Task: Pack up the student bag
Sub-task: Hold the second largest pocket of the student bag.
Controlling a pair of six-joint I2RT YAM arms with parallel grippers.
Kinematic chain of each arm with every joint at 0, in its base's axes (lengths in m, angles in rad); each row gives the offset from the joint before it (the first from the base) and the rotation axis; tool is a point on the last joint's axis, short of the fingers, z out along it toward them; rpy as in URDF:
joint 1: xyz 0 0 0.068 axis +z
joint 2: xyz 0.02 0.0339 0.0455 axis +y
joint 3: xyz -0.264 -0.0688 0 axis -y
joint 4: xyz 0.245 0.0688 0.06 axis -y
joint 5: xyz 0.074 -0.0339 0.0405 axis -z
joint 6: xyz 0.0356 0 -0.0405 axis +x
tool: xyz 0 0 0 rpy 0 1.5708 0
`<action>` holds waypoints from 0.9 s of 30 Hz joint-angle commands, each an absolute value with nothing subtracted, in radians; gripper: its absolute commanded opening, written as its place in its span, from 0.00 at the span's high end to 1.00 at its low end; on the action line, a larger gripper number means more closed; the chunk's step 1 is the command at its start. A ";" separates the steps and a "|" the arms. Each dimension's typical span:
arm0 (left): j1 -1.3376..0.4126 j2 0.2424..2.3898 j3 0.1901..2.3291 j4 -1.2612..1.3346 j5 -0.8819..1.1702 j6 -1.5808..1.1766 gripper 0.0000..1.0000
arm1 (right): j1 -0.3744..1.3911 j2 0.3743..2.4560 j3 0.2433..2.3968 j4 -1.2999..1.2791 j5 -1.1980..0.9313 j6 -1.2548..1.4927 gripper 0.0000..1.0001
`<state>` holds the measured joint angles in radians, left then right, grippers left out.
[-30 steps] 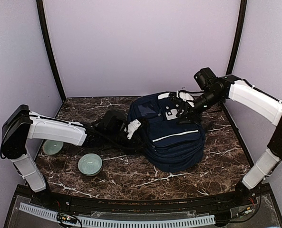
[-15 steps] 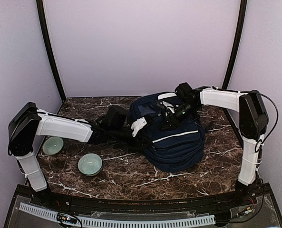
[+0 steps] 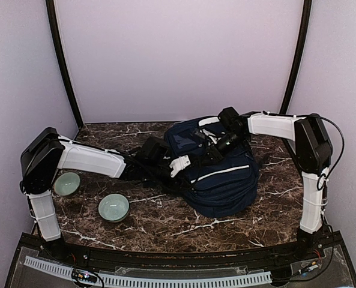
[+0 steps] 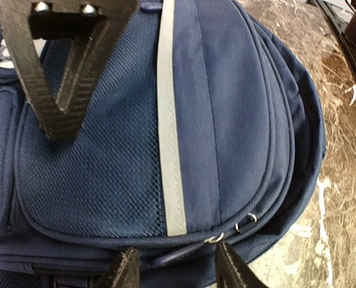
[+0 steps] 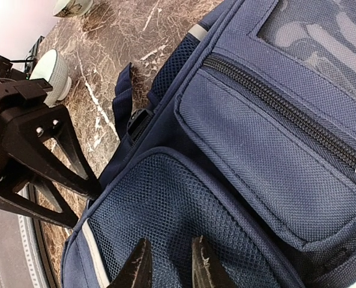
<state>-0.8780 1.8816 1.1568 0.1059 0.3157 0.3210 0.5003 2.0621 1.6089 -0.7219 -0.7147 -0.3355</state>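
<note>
The student bag (image 3: 220, 174) lies right of centre on the table (image 3: 165, 222), its long axis running far-left to near-right. The left jaws stand open astride its zipper pull (image 4: 179, 255). The right jaws hang nearly closed over the mesh pocket (image 5: 165, 216); whether they pinch fabric, I cannot tell.

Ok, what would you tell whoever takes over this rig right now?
Left gripper: open, zip pull between its tips.
Right gripper: jaws narrow over the mesh pocket; grip unclear.
Student bag: lying on the table, zips in view look closed.
Done: nothing visibly packed.
To do: open the bag, pack it.
</note>
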 commanded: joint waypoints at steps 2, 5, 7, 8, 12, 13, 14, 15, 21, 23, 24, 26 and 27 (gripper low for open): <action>-0.879 1.882 1.175 0.022 0.320 0.380 0.53 | 0.495 2.127 1.616 -0.716 -0.648 -0.321 0.76; -0.879 1.891 1.171 0.036 0.299 0.379 0.51 | 0.495 2.130 1.614 -0.718 -0.651 -0.321 0.76; -0.879 1.907 1.182 0.046 0.281 0.375 0.51 | 0.495 2.133 1.614 -0.717 -0.653 -0.321 0.76; -0.879 1.913 1.187 0.049 0.277 0.373 0.51 | 0.495 2.132 1.614 -0.718 -0.653 -0.320 0.76; -0.880 1.917 1.189 0.089 0.301 0.365 0.52 | 0.495 2.132 1.612 -0.719 -0.650 -0.321 0.76; -0.882 1.917 1.192 0.092 0.306 0.366 0.52 | 0.495 2.133 1.611 -0.720 -0.649 -0.322 0.76; -0.885 1.917 1.195 0.095 0.305 0.369 0.52 | 0.495 2.132 1.610 -0.719 -0.649 -0.323 0.76; -0.890 1.917 1.199 0.095 0.296 0.374 0.52 | 0.495 2.134 1.610 -0.720 -0.649 -0.324 0.76; -0.912 1.939 1.229 0.087 0.272 0.414 0.50 | 0.495 2.141 1.617 -0.722 -0.659 -0.322 0.76; -0.923 1.955 1.246 0.069 0.273 0.428 0.51 | 0.495 2.144 1.618 -0.723 -0.658 -0.322 0.76; -0.928 1.961 1.256 0.052 0.269 0.436 0.53 | 0.495 2.145 1.618 -0.723 -0.659 -0.322 0.76; -0.945 1.955 1.253 0.003 0.256 0.439 0.63 | 0.495 2.144 1.619 -0.726 -0.661 -0.323 0.76; -0.948 1.947 1.243 0.002 0.255 0.433 0.65 | 0.495 2.145 1.619 -0.726 -0.661 -0.325 0.76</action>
<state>-0.9119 1.9598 1.2221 0.0376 0.2512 0.4129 0.5003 2.0853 1.6226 -0.7208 -0.7414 -0.3305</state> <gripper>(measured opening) 0.386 0.239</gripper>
